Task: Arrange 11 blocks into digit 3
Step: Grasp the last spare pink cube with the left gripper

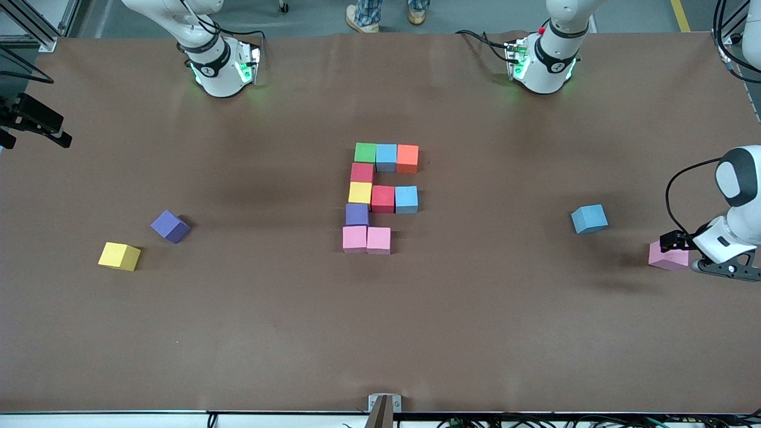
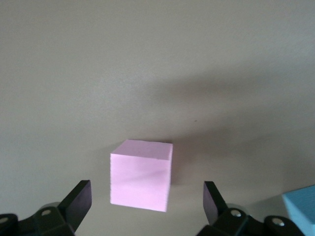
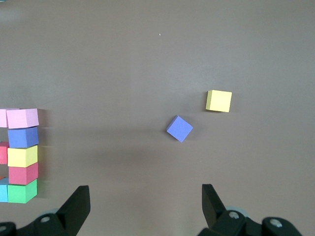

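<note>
The digit 3 figure (image 1: 380,196) lies mid-table: a green (image 1: 365,152), light blue and orange (image 1: 408,158) row, a red cube, a yellow, red and light blue row, a purple cube, then two pink cubes (image 1: 366,239). A loose pink block (image 1: 664,259) sits at the left arm's end. My left gripper (image 1: 678,249) hangs just over it, open; the pink block (image 2: 141,174) shows between the spread fingers (image 2: 78,199) with gaps on both sides. My right gripper (image 3: 146,196) is open and holds nothing, high over the table, at the left edge of the front view.
A loose light blue block (image 1: 589,219) lies beside the pink one, toward the figure. Loose purple (image 1: 170,226) and yellow (image 1: 119,256) blocks lie toward the right arm's end. My black right gripper juts in at that table edge.
</note>
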Motion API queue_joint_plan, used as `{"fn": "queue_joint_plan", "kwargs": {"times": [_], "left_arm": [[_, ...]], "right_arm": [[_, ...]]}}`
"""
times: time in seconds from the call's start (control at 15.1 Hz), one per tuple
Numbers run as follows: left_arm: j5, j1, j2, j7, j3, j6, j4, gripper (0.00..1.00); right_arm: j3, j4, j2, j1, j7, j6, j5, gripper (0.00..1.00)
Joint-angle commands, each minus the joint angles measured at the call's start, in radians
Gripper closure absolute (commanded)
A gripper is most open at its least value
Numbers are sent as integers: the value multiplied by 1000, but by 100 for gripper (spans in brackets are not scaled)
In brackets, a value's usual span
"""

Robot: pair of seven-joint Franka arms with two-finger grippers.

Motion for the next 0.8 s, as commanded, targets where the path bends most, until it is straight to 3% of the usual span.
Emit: {"fn": "queue_joint_plan", "kwargs": {"times": [0.0,0.33,0.73], "left_arm": [[2,21,28,54,-12,17,24,1],[-95,40,96,172,-12,17,76,2],[-86,32,134,235,-9,9,122,4]], "right_arm": [[7,5,1,-10,-5,1,-9,0],[6,5,-2,-10,-3,1,-11,0],[7,3,-4,-16,-9,-15,-8,0]]}}
